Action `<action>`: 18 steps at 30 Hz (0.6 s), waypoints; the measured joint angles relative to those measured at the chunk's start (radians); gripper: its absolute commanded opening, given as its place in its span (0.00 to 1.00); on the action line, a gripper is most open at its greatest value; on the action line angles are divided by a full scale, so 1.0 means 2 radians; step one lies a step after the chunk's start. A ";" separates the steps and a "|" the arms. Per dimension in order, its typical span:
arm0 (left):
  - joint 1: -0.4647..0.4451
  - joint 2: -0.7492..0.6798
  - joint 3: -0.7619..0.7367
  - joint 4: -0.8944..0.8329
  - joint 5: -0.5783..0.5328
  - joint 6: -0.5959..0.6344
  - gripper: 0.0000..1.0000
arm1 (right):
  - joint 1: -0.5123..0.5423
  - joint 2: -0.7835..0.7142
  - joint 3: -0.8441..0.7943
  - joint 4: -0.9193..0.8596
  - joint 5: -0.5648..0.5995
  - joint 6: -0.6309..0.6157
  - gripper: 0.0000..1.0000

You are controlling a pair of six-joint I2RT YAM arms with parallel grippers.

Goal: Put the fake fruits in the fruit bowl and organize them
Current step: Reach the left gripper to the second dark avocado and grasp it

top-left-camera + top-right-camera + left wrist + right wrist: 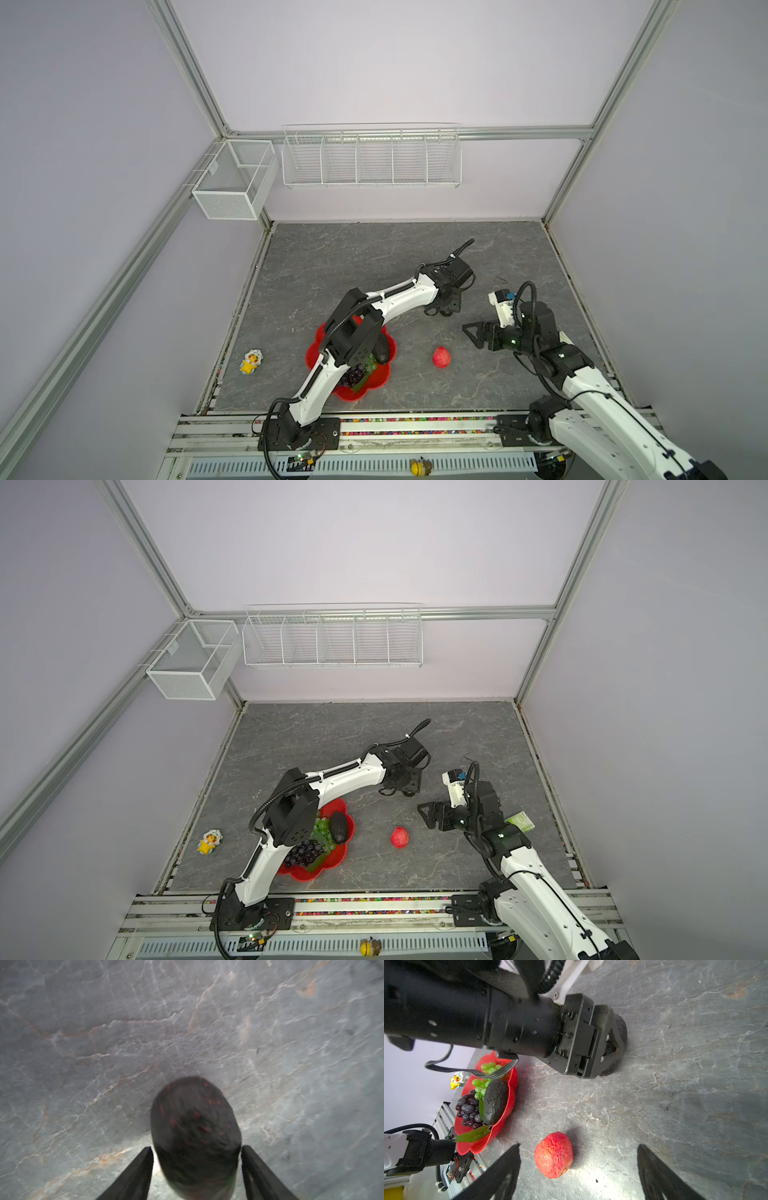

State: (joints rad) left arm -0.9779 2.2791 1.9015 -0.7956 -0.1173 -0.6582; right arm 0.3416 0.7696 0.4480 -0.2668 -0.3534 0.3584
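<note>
Pebbly black oval avocado [195, 1132] sits between smooth dark jaws.

In the fruit bowl [334, 861] lie 2 grape bunches [305, 852], 1 avocado [338, 827] at their right. The round fruit [400, 837] sits on the table [415, 879] right of the bowl; behind it, another avocado [195, 1126] seemingly stands between the jaws of the left gripper [196, 1147].

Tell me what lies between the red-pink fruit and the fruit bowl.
Nothing. Only bare grey tabletop separates the red-pink fruit from the fruit bowl. This shows in both top views and in the right wrist view.
</note>
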 measured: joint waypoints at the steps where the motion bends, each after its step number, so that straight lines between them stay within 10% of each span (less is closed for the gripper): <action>1: 0.000 0.002 0.002 -0.004 -0.003 -0.001 0.67 | 0.000 0.000 0.000 0.000 -0.002 -0.001 0.89; 18: -0.001 0.014 0.017 -0.017 -0.023 0.008 0.41 | -0.003 0.006 0.002 0.001 -0.010 -0.004 0.88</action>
State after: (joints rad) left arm -0.9802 2.3066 1.9350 -0.8295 -0.1623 -0.6418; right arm 0.3355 0.7811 0.4511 -0.2649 -0.3737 0.3511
